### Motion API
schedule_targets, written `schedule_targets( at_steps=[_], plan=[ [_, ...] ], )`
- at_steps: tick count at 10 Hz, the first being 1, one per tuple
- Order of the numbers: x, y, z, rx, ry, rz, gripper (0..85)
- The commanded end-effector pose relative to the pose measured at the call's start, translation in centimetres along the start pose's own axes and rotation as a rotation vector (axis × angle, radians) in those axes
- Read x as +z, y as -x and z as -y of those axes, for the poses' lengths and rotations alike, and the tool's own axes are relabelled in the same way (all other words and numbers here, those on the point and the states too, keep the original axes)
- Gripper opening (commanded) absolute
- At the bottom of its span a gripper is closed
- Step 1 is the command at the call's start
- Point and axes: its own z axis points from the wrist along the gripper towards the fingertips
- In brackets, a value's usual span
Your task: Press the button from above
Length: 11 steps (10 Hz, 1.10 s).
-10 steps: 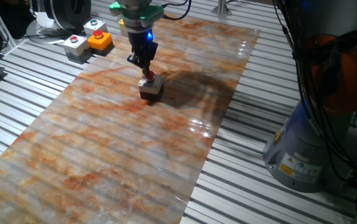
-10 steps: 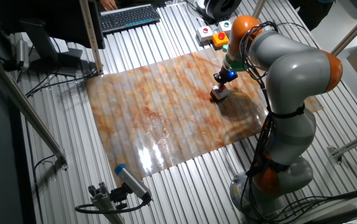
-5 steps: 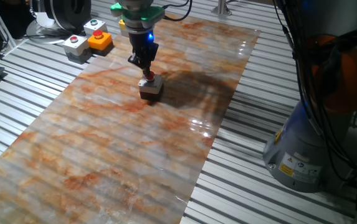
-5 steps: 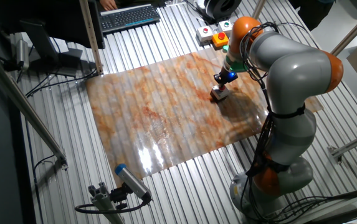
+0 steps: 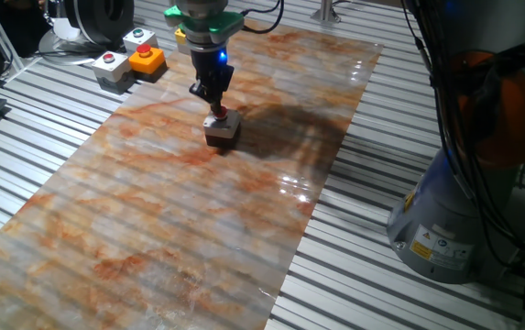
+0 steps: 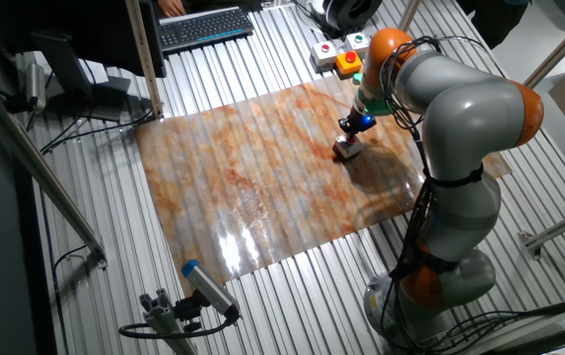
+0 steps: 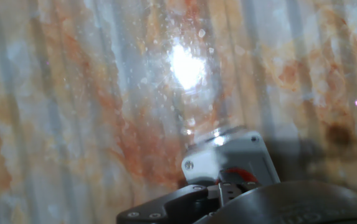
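The button [image 5: 220, 114] is a small red cap on a little square box [image 5: 223, 131] with a pale grey top, standing on the marbled sheet. My gripper [image 5: 214, 103] hangs straight above it, its dark fingertips just over the red cap and touching or nearly touching it. The other fixed view shows the gripper [image 6: 351, 128] over the box [image 6: 347, 150] in the same way. In the hand view the pale box top [image 7: 228, 155] lies just ahead of the fingers [image 7: 218, 190], which meet along a thin seam. They hide most of the button [image 7: 240, 175].
An orange box [image 5: 147, 60] with a red button and two light-grey button boxes [image 5: 109, 63] [image 5: 139, 38] stand at the far left, off the marbled sheet [image 5: 198, 211]. The robot's base [image 5: 445, 229] rises at the right. A keyboard [image 6: 203, 25] lies beyond the sheet.
The gripper has come down slightly above the button. The box has not moved.
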Motion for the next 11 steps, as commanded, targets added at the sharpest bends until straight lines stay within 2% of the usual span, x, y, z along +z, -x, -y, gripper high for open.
schedule_targets(
  at_steps=[1,6,9,11],
  plan=[
    [0.9,-0.6,0.1,0.001,0.001,-0.013,0.0],
    [-0.7,-0.4,-0.2,0.009,-0.002,-0.034,0.0],
    [-2.7,-0.2,-1.0,0.022,-0.012,-0.053,0.0],
    [-3.0,0.0,-1.3,0.023,-0.015,-0.054,0.0]
  ],
)
